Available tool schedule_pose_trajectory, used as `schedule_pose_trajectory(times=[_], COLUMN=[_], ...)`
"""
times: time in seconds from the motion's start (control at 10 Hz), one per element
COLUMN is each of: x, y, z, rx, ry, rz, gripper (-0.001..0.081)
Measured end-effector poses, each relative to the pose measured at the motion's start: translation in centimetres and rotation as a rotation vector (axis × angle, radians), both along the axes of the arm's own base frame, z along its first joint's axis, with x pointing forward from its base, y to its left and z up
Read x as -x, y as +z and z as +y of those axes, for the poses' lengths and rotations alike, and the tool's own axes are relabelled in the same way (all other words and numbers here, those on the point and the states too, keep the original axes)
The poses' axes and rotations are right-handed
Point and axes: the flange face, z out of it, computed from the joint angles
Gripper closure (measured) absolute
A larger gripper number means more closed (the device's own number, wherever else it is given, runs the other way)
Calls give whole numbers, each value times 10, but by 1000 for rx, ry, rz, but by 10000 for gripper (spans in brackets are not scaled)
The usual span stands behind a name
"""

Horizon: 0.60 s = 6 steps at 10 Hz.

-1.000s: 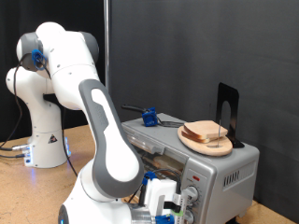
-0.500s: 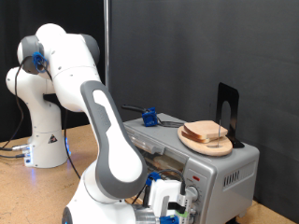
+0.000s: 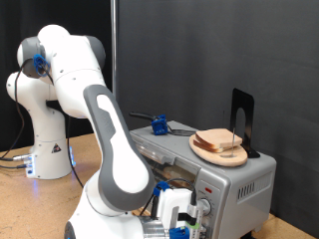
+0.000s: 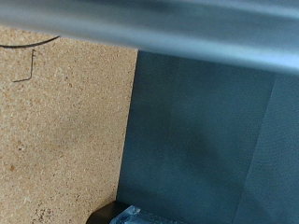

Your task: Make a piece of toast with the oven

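Observation:
The silver toaster oven (image 3: 242, 186) stands at the exterior view's right. A round wooden plate (image 3: 209, 154) on its top holds slices of pale bread with tan crust (image 3: 221, 141). My gripper (image 3: 181, 225) is low at the exterior view's bottom edge, right in front of the oven's front face, and its fingers are hidden behind the hand. In the wrist view a fingertip shows at the bottom edge; a blurred silver bar (image 4: 159, 28) runs across close to the camera, above a dark panel (image 4: 210, 140).
A blue clip with a black cable (image 3: 158, 125) and a black upright stand (image 3: 242, 115) sit on the oven top. The arm's white base (image 3: 45, 139) stands at the exterior view's left. The tan speckled table (image 4: 56, 131) shows in the wrist view.
My hand has risen slightly in front of the oven. The plate, the bread and the oven have not moved.

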Motion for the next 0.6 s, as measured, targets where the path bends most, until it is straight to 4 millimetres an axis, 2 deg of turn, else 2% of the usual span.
schedule_pose_trajectory(times=[0.2,0.6], x=[2,7], y=[1,-1], z=[0,0], rx=[17,30], ry=[3,30], rz=[-59,-356], gripper=[704,700])
